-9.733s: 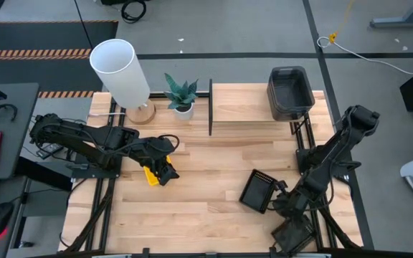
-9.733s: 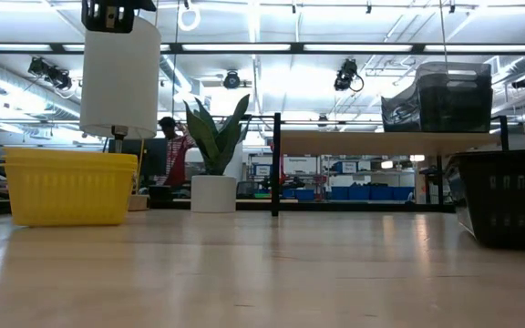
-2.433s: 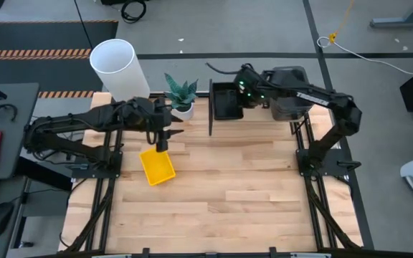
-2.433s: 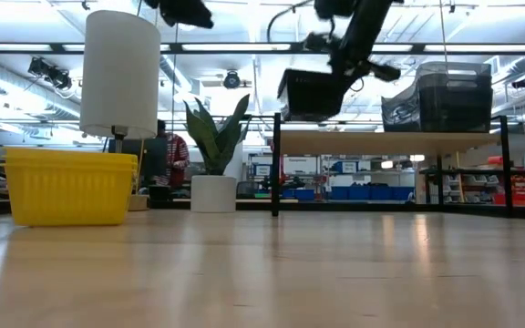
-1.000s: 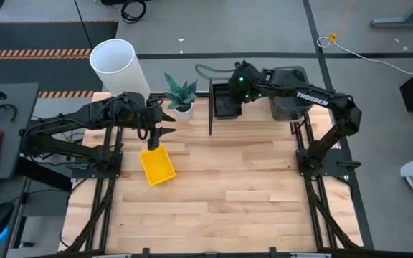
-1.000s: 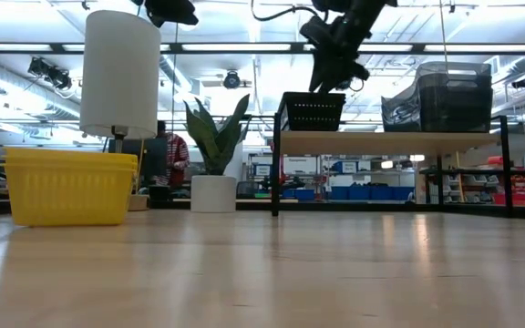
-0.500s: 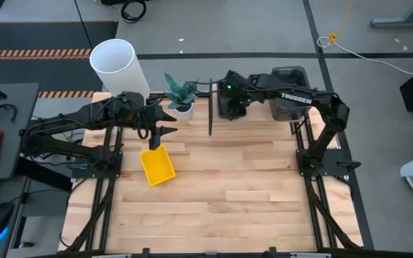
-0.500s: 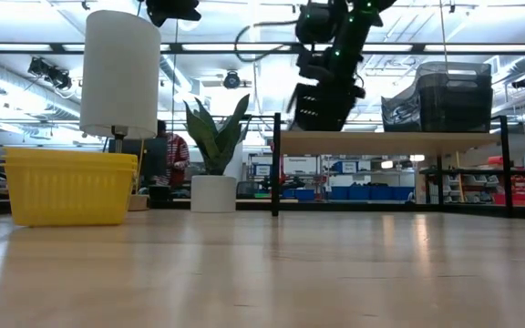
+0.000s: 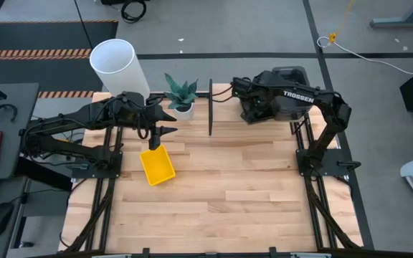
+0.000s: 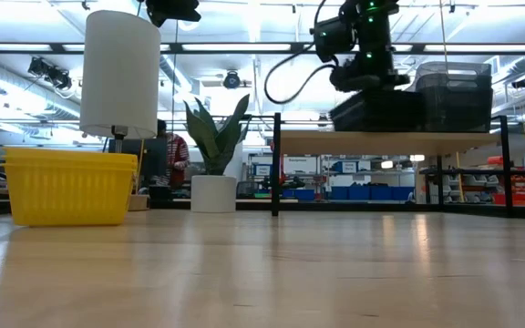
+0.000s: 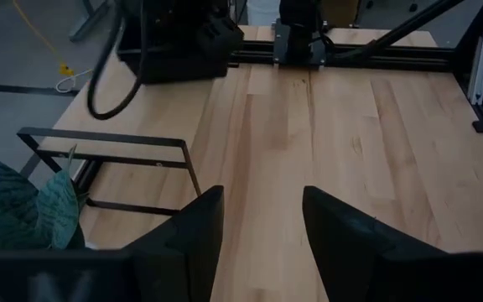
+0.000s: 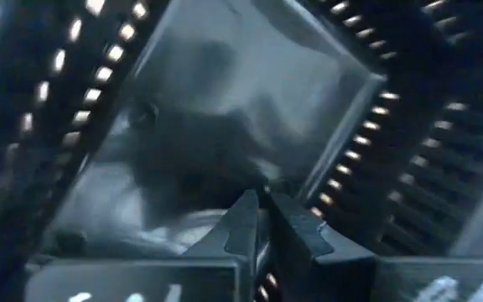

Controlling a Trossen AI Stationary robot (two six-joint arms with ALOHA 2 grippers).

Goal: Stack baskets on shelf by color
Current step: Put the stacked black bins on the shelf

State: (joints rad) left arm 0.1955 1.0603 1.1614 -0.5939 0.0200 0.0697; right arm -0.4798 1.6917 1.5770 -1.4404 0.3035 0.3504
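Observation:
A black mesh basket (image 10: 376,111) is tilted just above the shelf (image 10: 390,141), close beside the dark grey basket stack (image 10: 454,96) that stands on the shelf's right end. In the high view the mesh basket (image 9: 252,113) shows under my right gripper (image 9: 253,104), which is shut on it. One yellow basket (image 9: 156,165) rests by its bottom on the table, also seen as the yellow basket (image 10: 62,187) in the low view. My left gripper (image 9: 165,131) hovers open above its far end, with the left gripper (image 11: 258,226) touching nothing. My right gripper pinches a wall of the black mesh basket (image 12: 262,197) between its two fingers (image 12: 296,231), which come at it from above, pointing down. The basket hangs tilted below the gripper; whether its lower edge touches the shelf board I cannot tell.
A white cylindrical lamp (image 9: 118,68) and a potted plant (image 9: 181,93) stand at the table's far left, beside the shelf's black side frame (image 9: 211,107). The near half of the wooden tabletop (image 9: 221,208) is bare wood.
My right gripper has carried the black mesh basket from the shelf's left end toward the right, up to the grey stack. The basket stood level on the shelf a second ago and is now tipped.

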